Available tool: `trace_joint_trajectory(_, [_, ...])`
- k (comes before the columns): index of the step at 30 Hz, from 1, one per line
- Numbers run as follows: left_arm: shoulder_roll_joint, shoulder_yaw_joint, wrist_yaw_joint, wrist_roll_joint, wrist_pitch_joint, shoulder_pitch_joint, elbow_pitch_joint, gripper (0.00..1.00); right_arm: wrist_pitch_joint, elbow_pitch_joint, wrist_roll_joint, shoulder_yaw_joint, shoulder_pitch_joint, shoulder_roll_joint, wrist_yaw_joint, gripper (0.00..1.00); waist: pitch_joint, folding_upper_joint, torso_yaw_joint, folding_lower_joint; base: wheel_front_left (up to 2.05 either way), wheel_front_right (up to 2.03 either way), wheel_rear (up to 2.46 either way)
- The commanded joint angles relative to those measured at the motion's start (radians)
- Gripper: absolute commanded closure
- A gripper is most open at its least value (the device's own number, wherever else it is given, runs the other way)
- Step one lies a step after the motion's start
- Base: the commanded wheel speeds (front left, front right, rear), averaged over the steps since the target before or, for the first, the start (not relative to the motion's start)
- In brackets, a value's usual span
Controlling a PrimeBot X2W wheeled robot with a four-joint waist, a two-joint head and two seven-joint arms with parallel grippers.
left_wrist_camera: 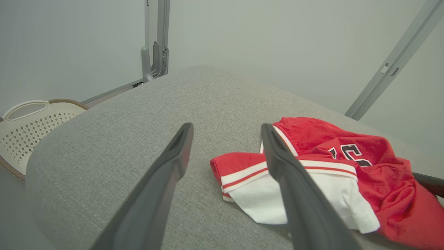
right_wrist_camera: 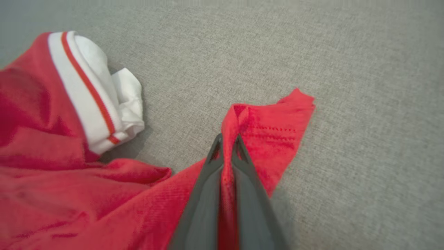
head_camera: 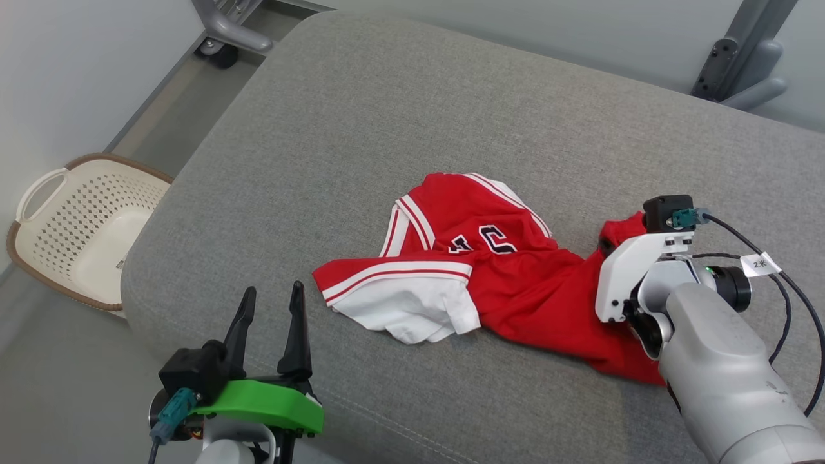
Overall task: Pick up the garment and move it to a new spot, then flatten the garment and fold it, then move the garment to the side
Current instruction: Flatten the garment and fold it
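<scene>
Red garment lies crumpled on the grey cushion. It looks light, limp and likely slippery. Right end effector is clamped on its hem corner. Left end effector stands apart; an opposite corner looks the best second hold.

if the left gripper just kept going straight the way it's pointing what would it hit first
Probably the bare grey cushion: the open left gripper points across it, with the red garment lying just right of that line. Its height above the fabric is unclear, so it may skim over.
</scene>
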Motion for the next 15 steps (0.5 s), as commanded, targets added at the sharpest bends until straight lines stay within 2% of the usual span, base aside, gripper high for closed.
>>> trace_joint_trajectory(1, [-0.001,0.000,0.004,-0.005,0.000,-0.008,-0.007,0.00,-0.033,-0.007,0.007,0.009,-0.021,-0.016,-0.002,1.00,0.004,0.0000,-0.008,0.0000,0.00,0.00,0.00])
trace_joint_trajectory(10, [-0.001,-0.009,0.011,-0.011,0.000,-0.029,-0.014,0.00,-0.284,-0.058,-0.032,0.029,-0.152,-0.062,-0.002,1.00,0.015,0.0000,-0.040,0.0000,0.00,0.00,0.00])
trace_joint_trajectory(15, [-0.001,-0.008,0.014,-0.007,0.000,-0.034,-0.016,0.00,-0.343,-0.132,-0.033,0.057,-0.204,-0.072,-0.002,1.00,0.016,0.0000,-0.067,0.0000,0.00,0.00,0.00])
